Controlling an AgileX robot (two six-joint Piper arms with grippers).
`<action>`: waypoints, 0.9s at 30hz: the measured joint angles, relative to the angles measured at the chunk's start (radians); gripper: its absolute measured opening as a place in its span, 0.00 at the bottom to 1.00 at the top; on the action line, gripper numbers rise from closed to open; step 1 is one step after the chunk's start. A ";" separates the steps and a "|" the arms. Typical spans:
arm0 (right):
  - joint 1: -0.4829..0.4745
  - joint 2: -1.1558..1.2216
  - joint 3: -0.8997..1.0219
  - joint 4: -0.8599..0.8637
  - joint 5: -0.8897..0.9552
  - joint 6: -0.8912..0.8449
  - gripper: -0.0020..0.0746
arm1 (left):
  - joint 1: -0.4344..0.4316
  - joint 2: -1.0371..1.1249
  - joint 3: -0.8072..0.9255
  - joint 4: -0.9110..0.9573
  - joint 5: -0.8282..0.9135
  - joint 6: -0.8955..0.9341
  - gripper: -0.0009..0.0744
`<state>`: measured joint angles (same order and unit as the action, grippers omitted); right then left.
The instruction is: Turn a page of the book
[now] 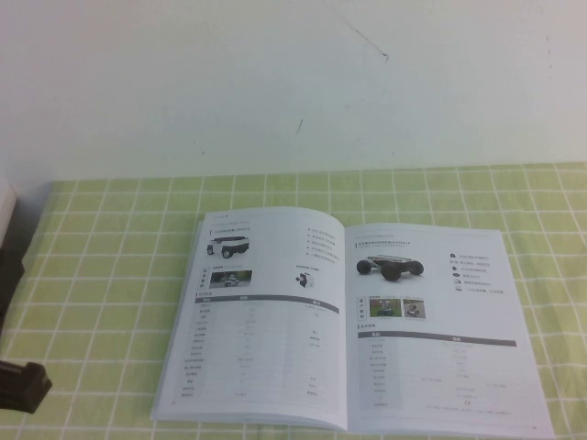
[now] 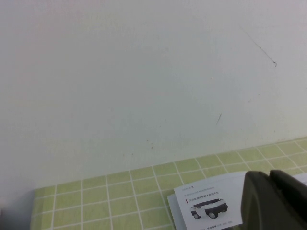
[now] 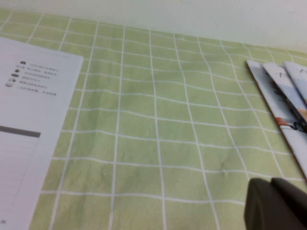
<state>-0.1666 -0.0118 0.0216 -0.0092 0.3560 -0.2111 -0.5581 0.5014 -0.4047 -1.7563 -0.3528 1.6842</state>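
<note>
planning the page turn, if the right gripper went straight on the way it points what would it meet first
Probably bare green checked tablecloth: the right gripper, jaws shut, points between the book and some fanned booklets. Depth is unclear.

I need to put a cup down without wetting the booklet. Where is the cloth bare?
Bare cloth lies left of the open book, and in a strip between book and wall. Right of the book, the right wrist view shows a free patch up to some stacked booklets. The left end effector hovers well to the left of the book; the right end effector is shut.
</note>
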 joint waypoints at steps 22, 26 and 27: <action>-0.001 0.000 0.000 0.000 0.001 0.000 0.02 | 0.396 -0.259 0.417 1.426 0.380 -1.583 0.01; -0.001 0.000 0.000 -0.001 0.002 0.000 0.02 | 0.519 -0.403 0.428 1.560 0.495 -1.677 0.01; -0.001 0.000 0.000 -0.001 0.002 0.000 0.02 | 0.545 -0.437 0.428 1.586 0.519 -1.684 0.01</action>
<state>-0.1672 -0.0118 0.0216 -0.0103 0.3583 -0.2111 -0.0132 0.0647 0.0234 -0.1703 0.1666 0.0000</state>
